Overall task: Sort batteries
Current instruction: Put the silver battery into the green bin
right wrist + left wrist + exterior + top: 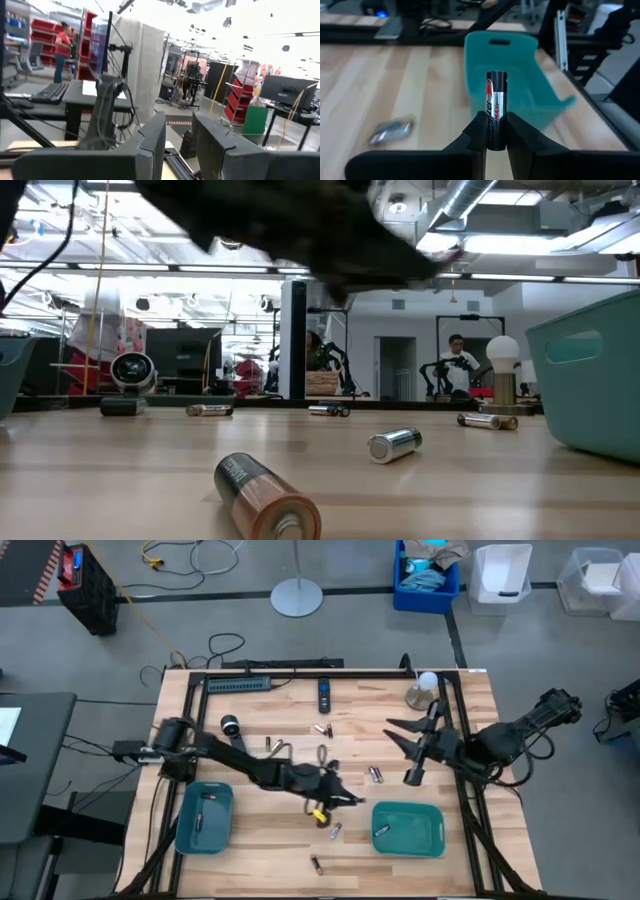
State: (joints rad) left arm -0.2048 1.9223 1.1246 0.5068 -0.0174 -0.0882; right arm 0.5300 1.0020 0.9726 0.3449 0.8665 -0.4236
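Observation:
My left gripper reaches over the table's middle, shut on a black battery, and points toward the right teal tray, which fills the space ahead in the left wrist view. Loose batteries lie on their sides on the wood. The low view shows a copper-and-black one close up and a silver one. A second teal tray stands near the left. My right gripper hangs open above the table right of centre, with nothing between its fingers. My left gripper pinches the battery's near half between its two fingers. The battery lies along the fingers and sticks out past their tips. The fingers come nearly level, slanting slightly down, from the table's left. The battery is lifted clear of the table.
A black remote-like stick, a round silver-topped knob and a small lamp with a white bulb stand toward the far side. A black frame rail runs along the far edge. Wood with loose batteries on it lies between the two trays.

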